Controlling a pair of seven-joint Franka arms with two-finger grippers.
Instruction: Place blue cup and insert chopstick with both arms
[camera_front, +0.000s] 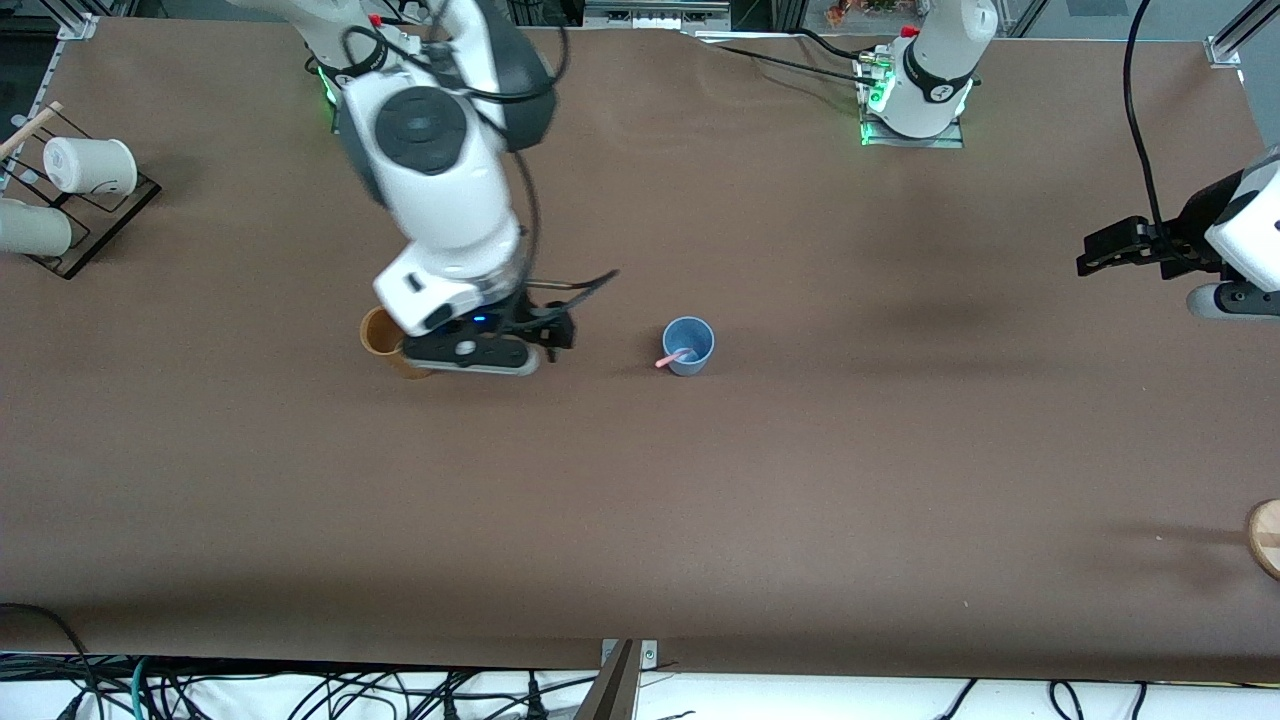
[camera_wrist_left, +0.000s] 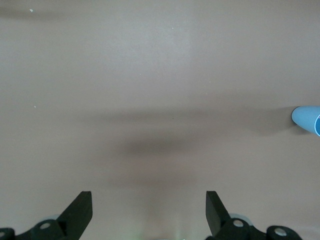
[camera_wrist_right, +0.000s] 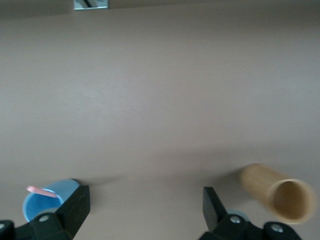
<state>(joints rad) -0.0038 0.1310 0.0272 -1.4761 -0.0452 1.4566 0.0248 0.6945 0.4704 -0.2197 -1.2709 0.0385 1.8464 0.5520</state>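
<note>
Blue cup (camera_front: 689, 346) upright on desk (camera_front: 700, 520), chopstick (camera_front: 673, 357) inside; right gripper (camera_front: 548, 333) and left gripper (camera_front: 1092, 253) jaws apart, empty.

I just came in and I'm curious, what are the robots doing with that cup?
The blue cup stands upright on the table with the pink chopstick already in it, leaning over the rim. Neither arm holds anything. The right tool is open above the table between the blue cup and a brown cup. The left tool is open too and waits at its end of the table.
</note>
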